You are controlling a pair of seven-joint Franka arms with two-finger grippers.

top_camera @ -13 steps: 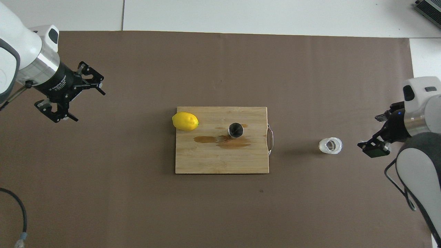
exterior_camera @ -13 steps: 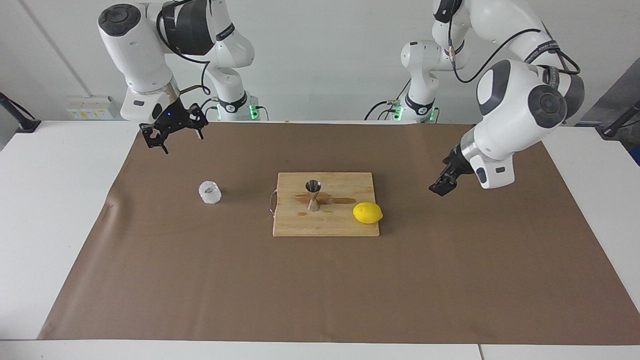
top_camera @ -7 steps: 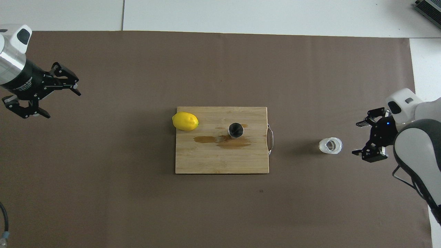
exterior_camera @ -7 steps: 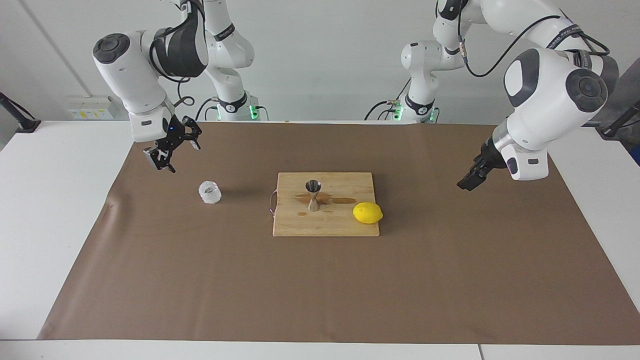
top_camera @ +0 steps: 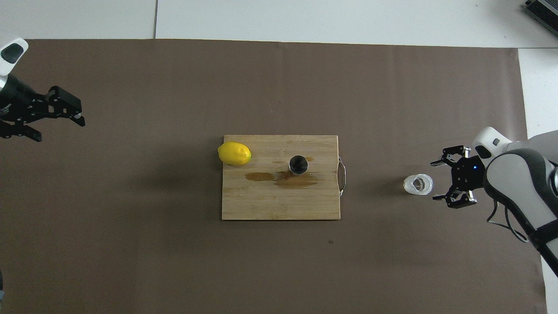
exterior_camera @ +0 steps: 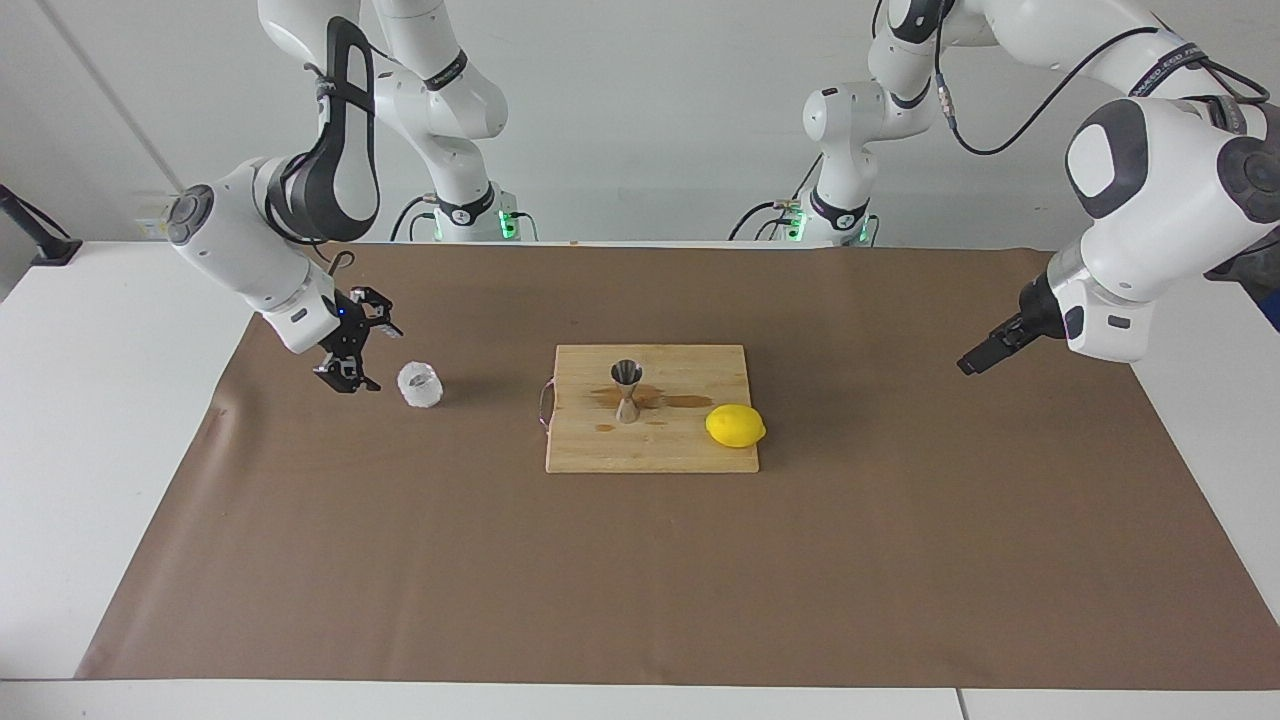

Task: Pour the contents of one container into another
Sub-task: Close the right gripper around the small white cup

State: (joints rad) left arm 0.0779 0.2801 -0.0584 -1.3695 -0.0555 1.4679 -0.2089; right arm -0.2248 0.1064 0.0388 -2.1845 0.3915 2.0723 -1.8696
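The small clear faceted glass cup (exterior_camera: 420, 385) stands upright on the brown mat, toward the right arm's end of the table; it also shows in the overhead view (top_camera: 418, 184). The steel jigger (exterior_camera: 627, 390) stands upright on the wooden cutting board (exterior_camera: 690, 452), also seen from overhead (top_camera: 298, 165). My right gripper (exterior_camera: 380, 358) is open and low, just beside the cup with a small gap, its jaws turned toward it; it shows overhead too (top_camera: 438, 180). My left gripper (exterior_camera: 968, 366) is open and empty, raised over the mat's edge at the left arm's end (top_camera: 62, 132).
A yellow lemon (exterior_camera: 735, 425) lies on the board's corner toward the left arm's end. Brown wet stains (top_camera: 296, 179) mark the board beside the jigger. The board (top_camera: 261, 205) has a metal handle (top_camera: 342, 175) facing the cup. A brown mat (exterior_camera: 640, 580) covers the table.
My right gripper has come down and swung in beside the glass cup, still open. My left gripper has drawn away from the board toward its own end of the table.
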